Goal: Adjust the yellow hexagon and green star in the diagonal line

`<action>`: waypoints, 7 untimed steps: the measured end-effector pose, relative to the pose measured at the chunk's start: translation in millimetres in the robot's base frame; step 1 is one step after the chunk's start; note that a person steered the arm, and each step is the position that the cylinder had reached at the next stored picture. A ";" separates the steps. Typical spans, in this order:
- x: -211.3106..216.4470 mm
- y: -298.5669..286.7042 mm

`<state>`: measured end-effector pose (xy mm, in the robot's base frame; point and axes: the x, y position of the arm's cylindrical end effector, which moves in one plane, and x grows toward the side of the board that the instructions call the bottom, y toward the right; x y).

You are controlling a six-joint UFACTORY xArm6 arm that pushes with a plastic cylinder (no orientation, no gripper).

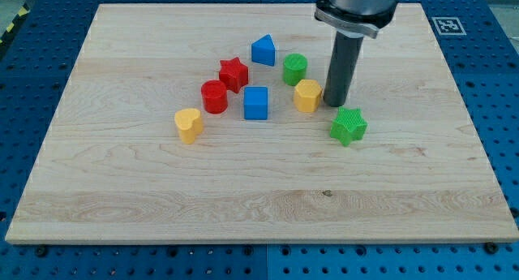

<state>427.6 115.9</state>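
Note:
The yellow hexagon [306,95] lies near the board's middle, right of the blue cube. The green star [349,126] lies down and to the right of it. My tip [335,103] rests on the board just right of the yellow hexagon, touching or nearly touching its right side, and up-left of the green star with a small gap. The rod rises toward the view's top.
A green cylinder [295,69] sits above the hexagon. A blue triangular block [263,50], red star [233,74], red cylinder [214,96], blue cube [256,103] and yellow heart [188,124] lie to the left. The wooden board [259,207] sits on a blue perforated table.

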 end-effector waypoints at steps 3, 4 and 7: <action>42.9 56.2; 44.1 46.0; 44.2 -6.4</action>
